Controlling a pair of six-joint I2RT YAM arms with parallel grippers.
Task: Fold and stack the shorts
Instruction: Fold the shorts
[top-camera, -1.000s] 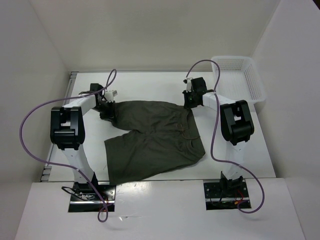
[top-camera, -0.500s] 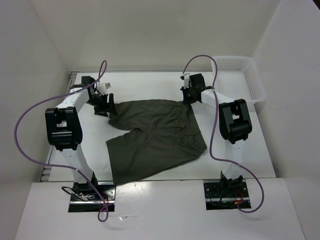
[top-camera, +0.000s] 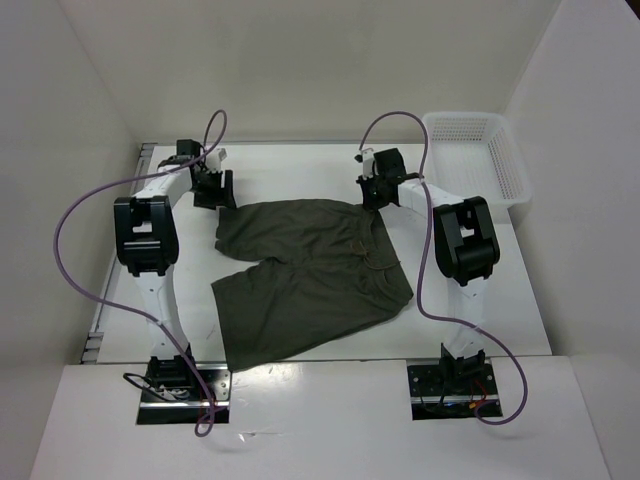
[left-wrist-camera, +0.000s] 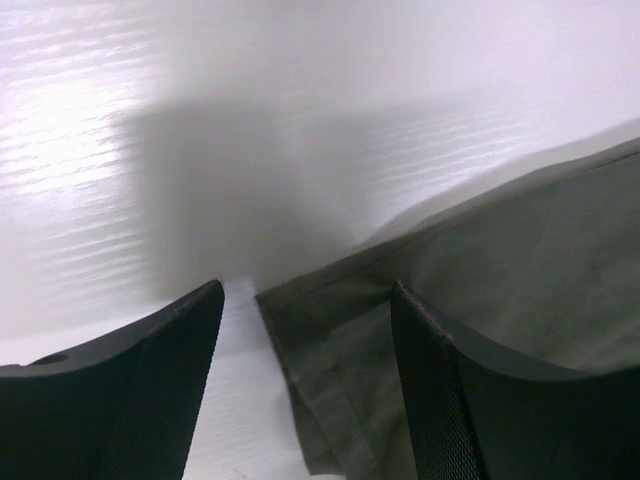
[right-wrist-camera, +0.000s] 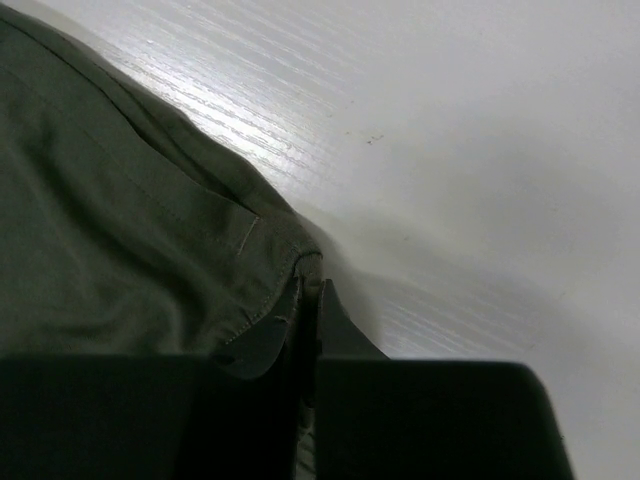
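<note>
The dark olive-green shorts (top-camera: 310, 265) lie spread on the white table, waistband to the right, two legs to the left. My left gripper (top-camera: 213, 190) hovers just beyond the far leg's corner (left-wrist-camera: 330, 330), jaws open; the cloth lies loose below and between the fingers (left-wrist-camera: 470, 400). My right gripper (top-camera: 372, 195) sits at the far right corner of the shorts and is shut on the waistband corner (right-wrist-camera: 300, 265), which is pinched between the fingertips (right-wrist-camera: 345, 330).
A white mesh basket (top-camera: 478, 155) stands at the back right of the table. White walls close in on the left, back and right. Purple cables loop from both arms.
My left gripper has opened and let go of the far leg corner, then drawn back toward the rear. The shorts settled flatter. The right gripper stayed shut on the waistband.
</note>
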